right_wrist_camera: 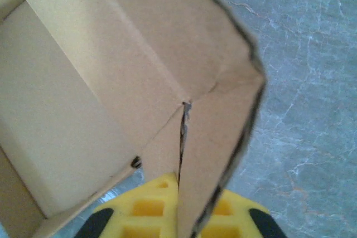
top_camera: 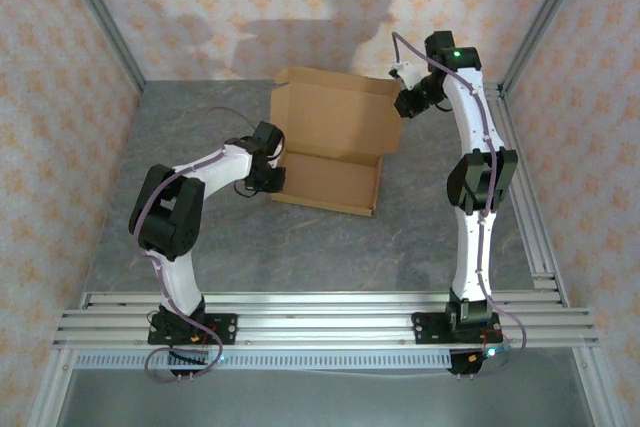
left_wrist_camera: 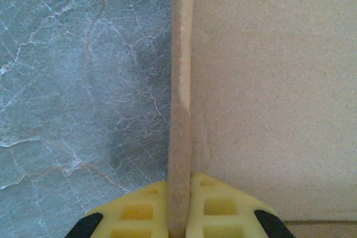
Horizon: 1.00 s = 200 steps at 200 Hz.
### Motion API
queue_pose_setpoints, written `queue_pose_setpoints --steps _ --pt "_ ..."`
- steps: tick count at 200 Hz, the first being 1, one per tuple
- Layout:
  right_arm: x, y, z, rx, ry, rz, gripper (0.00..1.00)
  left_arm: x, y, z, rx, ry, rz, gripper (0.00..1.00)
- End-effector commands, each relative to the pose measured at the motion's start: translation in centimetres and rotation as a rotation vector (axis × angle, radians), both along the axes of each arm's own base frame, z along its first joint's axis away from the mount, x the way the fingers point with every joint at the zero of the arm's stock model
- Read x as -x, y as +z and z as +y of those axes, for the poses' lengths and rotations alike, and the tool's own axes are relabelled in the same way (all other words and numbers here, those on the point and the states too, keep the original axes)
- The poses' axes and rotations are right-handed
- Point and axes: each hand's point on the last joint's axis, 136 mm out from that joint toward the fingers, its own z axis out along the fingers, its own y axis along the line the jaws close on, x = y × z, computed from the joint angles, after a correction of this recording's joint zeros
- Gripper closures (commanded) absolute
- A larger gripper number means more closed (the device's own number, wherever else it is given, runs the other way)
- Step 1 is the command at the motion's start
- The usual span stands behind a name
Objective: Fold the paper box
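The paper box (top_camera: pixel 335 137) is a plain brown cardboard tray with its lid open, mid-table, its back panel and side flaps raised. My left gripper (top_camera: pixel 270 162) is at its left edge. In the left wrist view the yellow fingers (left_wrist_camera: pixel 139 211) are shut on the upright left wall of the paper box (left_wrist_camera: pixel 181 82). My right gripper (top_camera: pixel 405 97) is at the far right corner. In the right wrist view its yellow fingers (right_wrist_camera: pixel 150 207) are shut on a raised corner flap of the paper box (right_wrist_camera: pixel 212 154), beside a slit.
The grey marbled table (top_camera: pixel 200 237) surrounds the box. Aluminium rails (top_camera: pixel 320 317) run along the near edge under the arm bases. Patterned walls and frame posts (top_camera: pixel 100 17) close in the back and sides.
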Motion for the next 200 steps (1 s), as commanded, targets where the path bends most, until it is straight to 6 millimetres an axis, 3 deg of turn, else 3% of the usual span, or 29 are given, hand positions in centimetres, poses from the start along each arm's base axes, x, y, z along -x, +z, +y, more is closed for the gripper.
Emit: queue_pose_setpoints --steps 1,68,104,134,155,200 --pt "0.8 3.7 0.1 -0.013 0.009 -0.069 1.0 -0.3 0.4 0.2 0.017 0.0 -0.018 0.98" --pt "0.7 3.2 -0.1 0.061 0.025 -0.096 1.0 -0.9 2.6 0.0 0.047 0.019 -0.099 0.64" --pt "1.1 2.8 0.5 0.101 0.07 -0.129 1.0 -0.9 6.6 -0.6 0.072 -0.01 -0.172 0.37" --pt "1.3 2.8 0.7 0.11 0.089 -0.146 1.0 -1.8 9.8 0.9 0.017 0.001 -0.243 0.1" --pt "1.5 2.8 0.7 0.132 0.105 -0.175 1.0 -3.6 11.5 3.1 0.014 0.066 -0.301 0.07" --pt "2.6 3.2 1.0 0.124 0.149 -0.261 1.0 -7.5 16.0 4.6 0.083 0.032 -0.472 0.1"
